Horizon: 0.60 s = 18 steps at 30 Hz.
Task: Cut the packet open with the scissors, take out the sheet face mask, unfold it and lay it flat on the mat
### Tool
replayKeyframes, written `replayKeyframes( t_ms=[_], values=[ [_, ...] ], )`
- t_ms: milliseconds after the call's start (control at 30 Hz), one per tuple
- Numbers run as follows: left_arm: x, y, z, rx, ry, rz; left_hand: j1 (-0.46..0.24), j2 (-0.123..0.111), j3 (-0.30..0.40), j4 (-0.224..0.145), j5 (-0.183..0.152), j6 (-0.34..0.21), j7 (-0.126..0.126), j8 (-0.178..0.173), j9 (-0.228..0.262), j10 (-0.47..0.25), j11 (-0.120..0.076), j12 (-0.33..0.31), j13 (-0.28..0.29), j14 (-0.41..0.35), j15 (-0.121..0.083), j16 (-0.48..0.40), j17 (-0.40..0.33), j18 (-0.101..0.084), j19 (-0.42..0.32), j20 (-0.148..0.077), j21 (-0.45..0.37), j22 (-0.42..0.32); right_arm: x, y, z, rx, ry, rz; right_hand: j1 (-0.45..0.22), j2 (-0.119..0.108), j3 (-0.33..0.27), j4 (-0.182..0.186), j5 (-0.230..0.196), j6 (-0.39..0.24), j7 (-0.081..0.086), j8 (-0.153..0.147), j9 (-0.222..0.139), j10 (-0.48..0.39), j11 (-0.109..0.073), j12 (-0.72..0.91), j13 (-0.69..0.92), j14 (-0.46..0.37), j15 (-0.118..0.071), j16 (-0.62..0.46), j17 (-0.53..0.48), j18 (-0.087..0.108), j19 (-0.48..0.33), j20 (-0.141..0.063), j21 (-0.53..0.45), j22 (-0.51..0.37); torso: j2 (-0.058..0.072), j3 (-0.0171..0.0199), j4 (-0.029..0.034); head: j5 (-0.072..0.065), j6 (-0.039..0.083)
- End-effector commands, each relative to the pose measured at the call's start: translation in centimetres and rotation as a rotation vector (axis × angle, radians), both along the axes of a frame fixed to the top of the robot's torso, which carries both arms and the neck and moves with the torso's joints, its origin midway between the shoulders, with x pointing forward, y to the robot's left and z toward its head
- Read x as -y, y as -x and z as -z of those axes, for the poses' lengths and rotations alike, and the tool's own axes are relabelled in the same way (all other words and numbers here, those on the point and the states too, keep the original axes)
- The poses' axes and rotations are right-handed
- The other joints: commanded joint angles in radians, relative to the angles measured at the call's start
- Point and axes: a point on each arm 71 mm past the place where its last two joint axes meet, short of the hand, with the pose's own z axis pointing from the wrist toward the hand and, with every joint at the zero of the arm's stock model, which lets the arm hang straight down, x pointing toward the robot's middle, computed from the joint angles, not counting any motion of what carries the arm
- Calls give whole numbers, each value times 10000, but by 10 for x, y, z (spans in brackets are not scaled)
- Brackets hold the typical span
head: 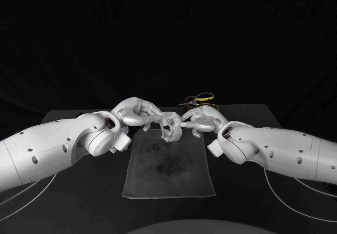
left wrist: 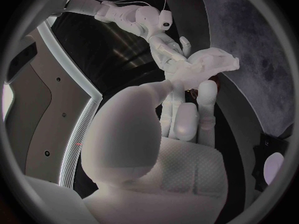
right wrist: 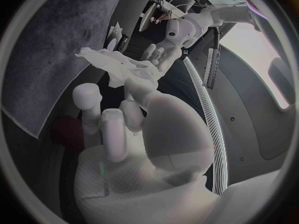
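I pinch the crumpled sheet face mask (head: pixel 169 128) between my left hand (head: pixel 137 113) and right hand (head: pixel 200 121), one on each side above the mat (head: pixel 168 170), to spread it open.

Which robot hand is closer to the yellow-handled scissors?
Right. The right hand is just in front of the scissors; the left hand is off to their side. Both hold the face mask.

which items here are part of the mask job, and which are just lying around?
In use: sheet mask, held crumpled between left hand and right hand; mat below them.
Lying about: scissors, on the table beyond the mat, neither hand touching them.
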Motion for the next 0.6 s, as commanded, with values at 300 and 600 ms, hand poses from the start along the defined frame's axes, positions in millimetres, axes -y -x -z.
replayKeyframes(
  t_ms=[300,600],
  values=[
    [-6,-6,-1,181,102,-286,-57,80,40,-36,30,-1,74,74,483,-29,-29,39,20,60,-2,61,2,1,76,37,78,21,4,-10,-24,133,2496,-175,-185,-50,109,-149,34,-23,-70,183,397,263,-118,79,110,586,-105,63,661,100,135,-18,128,251,-3,-7,10,-12,35],
    [-13,-11,-1,397,-43,-786,-96,46,46,-72,30,1,71,92,506,-26,-26,52,34,79,0,70,56,-17,141,36,153,101,7,-16,-50,573,3336,-91,-225,-71,189,-214,35,-13,-84,264,435,358,-134,162,222,610,-123,78,698,80,205,-37,243,294,7,-12,12,-11,74]
  ],
)
